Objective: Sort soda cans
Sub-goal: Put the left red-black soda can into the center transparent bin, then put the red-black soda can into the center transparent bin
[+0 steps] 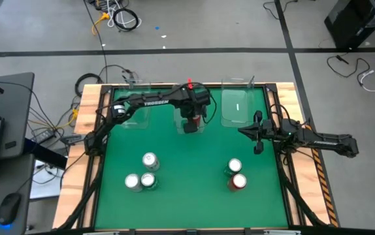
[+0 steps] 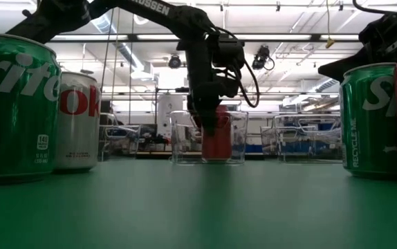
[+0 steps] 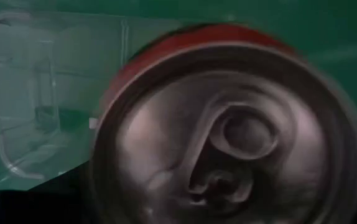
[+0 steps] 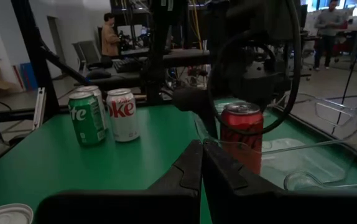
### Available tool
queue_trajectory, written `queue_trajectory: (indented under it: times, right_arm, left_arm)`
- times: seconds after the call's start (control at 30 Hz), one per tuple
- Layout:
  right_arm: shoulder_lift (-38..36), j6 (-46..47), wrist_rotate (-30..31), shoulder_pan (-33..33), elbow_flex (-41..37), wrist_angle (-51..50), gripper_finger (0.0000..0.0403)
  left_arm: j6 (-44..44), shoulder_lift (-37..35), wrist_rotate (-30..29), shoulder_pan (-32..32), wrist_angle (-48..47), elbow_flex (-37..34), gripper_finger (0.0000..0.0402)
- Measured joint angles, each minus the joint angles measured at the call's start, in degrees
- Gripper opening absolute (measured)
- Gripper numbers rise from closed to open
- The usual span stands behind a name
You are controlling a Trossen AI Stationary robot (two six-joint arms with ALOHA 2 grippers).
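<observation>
A red soda can (image 4: 242,134) stands upright on the floor of the middle clear bin (image 1: 178,121) at the table's far edge. My left gripper (image 2: 211,123) hangs over it, pointing down and open, with a finger (image 4: 208,118) beside the can's upper wall. The can's silver top (image 3: 228,143) fills the left wrist view. On the table's left stand two silver cans (image 1: 149,160) (image 1: 132,182) and a green can (image 1: 148,181). On its right are a green can (image 1: 234,166) and a red can (image 1: 238,182). My right gripper (image 4: 201,163) waits shut at the table's right edge. My left gripper's fingers stand around the red can's upper part from above. Whether they touch the can I cannot tell, because the gripper's body hides the top. The can stands upright on the bin's floor.
Two more clear bins stand at the far edge, one at the left (image 1: 135,108) and one at the right (image 1: 236,108). Green table surface lies bare between the two groups of cans. People and desks show in the room beyond the table.
</observation>
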Motion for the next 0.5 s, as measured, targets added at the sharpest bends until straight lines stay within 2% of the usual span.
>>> queue_trajectory:
  times: [0.17,0.37,0.5]
  right_arm:
    - [-0.02,0.0,0.0,0.01,0.0,0.04,0.0021]
    - [-0.02,0.0,0.0,0.02,0.0,0.04,0.0021]
    - [-0.01,-0.01,-0.01,0.01,-0.01,0.04,0.0021]
  left_arm:
    - [1.47,0.06,-0.86,0.0,-1.45,3.69,0.0353]
    - [2.43,0.07,-3.03,-0.01,-6.07,12.42,0.0351]
    - [2.46,-0.58,-6.01,-0.44,-8.26,18.39,0.0326]
